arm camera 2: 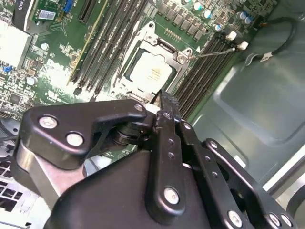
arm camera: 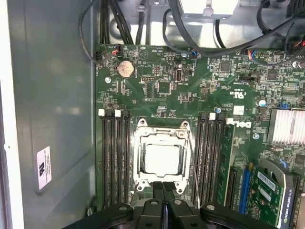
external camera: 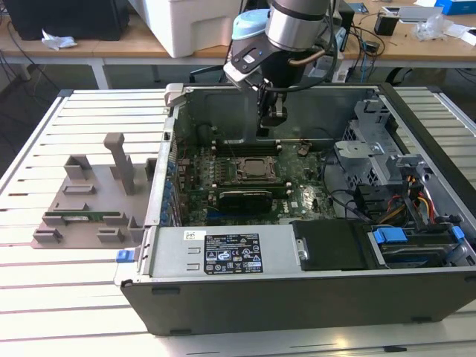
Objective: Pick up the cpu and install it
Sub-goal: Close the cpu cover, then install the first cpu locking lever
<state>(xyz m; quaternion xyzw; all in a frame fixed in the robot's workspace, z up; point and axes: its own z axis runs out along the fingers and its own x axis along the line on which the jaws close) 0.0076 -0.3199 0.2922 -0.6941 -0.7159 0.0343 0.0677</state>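
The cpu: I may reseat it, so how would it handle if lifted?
Probably stiff and light: the cpu looks thin and flat. Its smooth pale top may slip. Sunk inside the socket frame, its edges seem hard to grip.

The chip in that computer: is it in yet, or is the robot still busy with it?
Done: the chip lies in the socket frame on the green board. In hand: nothing; the gripper hangs above it, shut and empty. Left: no carrying; whether the frame is latched, I cannot tell.
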